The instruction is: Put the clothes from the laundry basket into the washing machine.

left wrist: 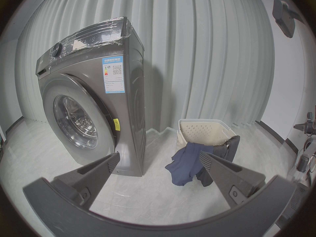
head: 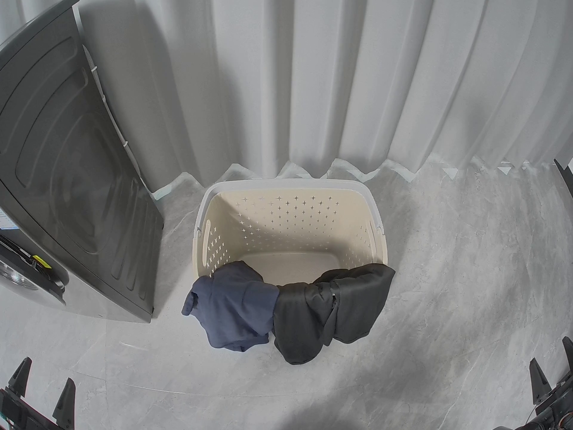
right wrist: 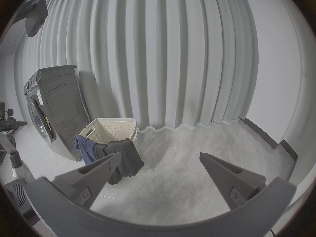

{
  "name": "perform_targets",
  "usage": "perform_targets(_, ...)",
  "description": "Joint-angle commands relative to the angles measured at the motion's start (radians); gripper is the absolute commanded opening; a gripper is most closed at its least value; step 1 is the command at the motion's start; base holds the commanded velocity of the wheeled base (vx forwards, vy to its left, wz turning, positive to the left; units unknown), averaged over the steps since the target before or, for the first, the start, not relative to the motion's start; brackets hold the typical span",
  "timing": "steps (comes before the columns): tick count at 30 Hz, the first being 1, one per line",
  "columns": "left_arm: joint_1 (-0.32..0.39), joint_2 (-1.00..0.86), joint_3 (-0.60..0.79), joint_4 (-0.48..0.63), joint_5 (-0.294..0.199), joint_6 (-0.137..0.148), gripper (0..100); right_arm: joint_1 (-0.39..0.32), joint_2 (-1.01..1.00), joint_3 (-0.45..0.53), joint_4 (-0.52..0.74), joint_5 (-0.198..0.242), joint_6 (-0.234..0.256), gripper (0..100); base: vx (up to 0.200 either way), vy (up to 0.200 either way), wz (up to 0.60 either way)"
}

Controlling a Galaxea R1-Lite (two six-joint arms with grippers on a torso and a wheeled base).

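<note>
Lower left corner of the head view: left end effector (head: pixel 43 383), fingers spread wide, gripping nothing, high above the floor (head: pixel 465 258). Above it, at the left edge: grey washing machine (head: pixel 65 168), standing just beside the laundry basket (head: pixel 286 183). Centre: cream basket upright before the curtain (head: pixel 358 61), blue garment (head: pixel 236 306) and black garment (head: pixel 334 312) draped side by side over its near rim, touching, hanging down outside. Lower right corner: right end effector (head: pixel 550 359), likewise spread and empty, well apart from the clothes.
</note>
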Motion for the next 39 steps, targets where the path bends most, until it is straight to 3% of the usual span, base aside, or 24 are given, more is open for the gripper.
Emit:
perform_targets(1,0.000,-0.013,0.015,0.000,0.000,-0.002,100,0.000,-0.016,0.018,0.000,0.000,0.000,100,0.000,0.000,0.00)
perform_targets(5,0.000,-0.013,0.015,0.000,0.000,-0.002,100,0.000,-0.016,0.018,0.000,0.000,0.000,100,0.000,0.000,0.00)
perform_targets(17,0.000,-0.013,0.015,0.000,0.000,0.000,100,0.000,-0.016,0.018,0.000,0.000,0.000,100,0.200,0.000,0.00)
perform_targets(29,0.000,-0.013,0.015,0.000,0.000,0.000,100,0.000,-0.016,0.018,0.000,0.000,0.000,100,0.000,0.000,0.00)
perform_targets(35,0.000,-0.013,0.015,0.000,0.000,0.000,100,0.000,-0.016,0.018,0.000,0.000,0.000,100,0.000,-0.200,0.00)
perform_targets(39,0.000,-0.013,0.015,0.000,0.000,0.000,100,0.000,-0.016,0.018,0.000,0.000,0.000,100,0.000,0.000,0.00)
